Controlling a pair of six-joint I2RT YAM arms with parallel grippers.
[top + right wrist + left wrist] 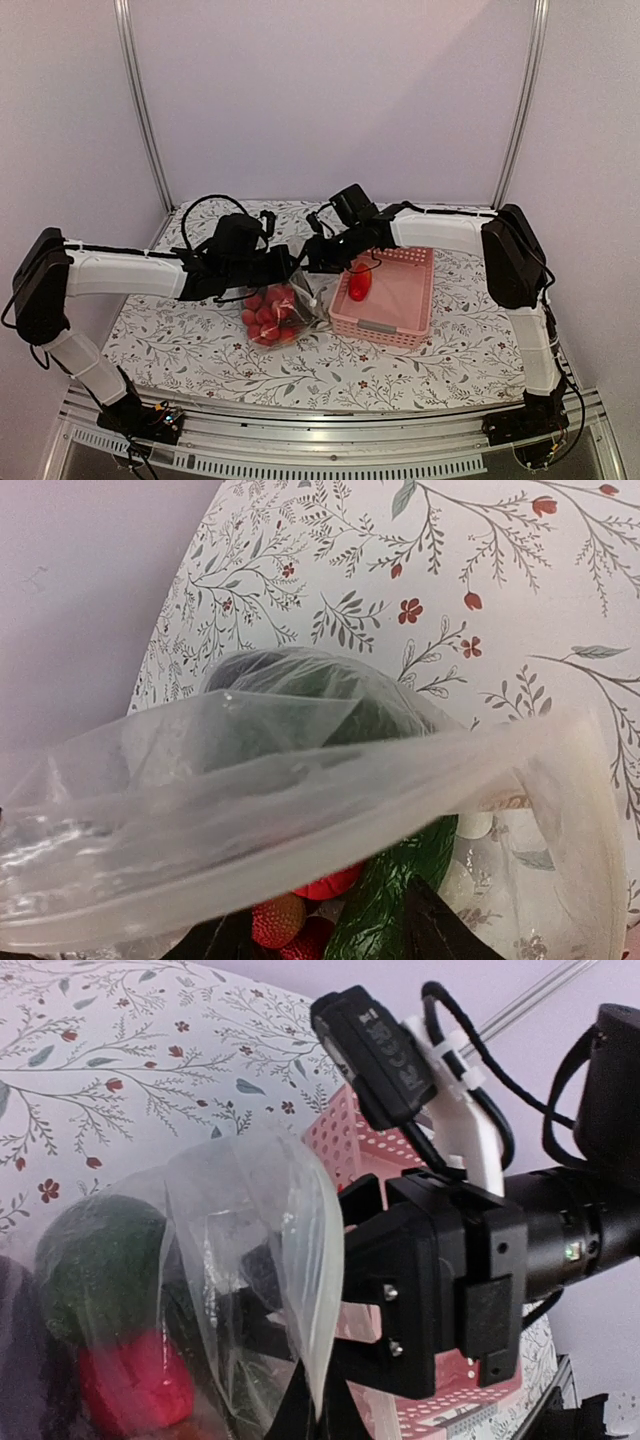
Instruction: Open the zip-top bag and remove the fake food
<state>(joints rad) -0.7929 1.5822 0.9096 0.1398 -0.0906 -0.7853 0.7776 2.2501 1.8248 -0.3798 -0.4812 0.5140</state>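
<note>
The zip-top bag lies on the table left of the pink basket, its mouth lifted toward both grippers. Through it show a red berry cluster, a green cucumber, a green avocado and a red piece. My left gripper is shut on one edge of the bag's mouth. My right gripper is open at the mouth. Its fingertips stand either side of the cucumber and the berries. One red piece lies in the basket.
The pink slotted basket stands right of the bag and touches it; it also shows in the left wrist view. The right wrist housing sits close to my left fingers. A floral cloth covers the table; frame posts stand behind.
</note>
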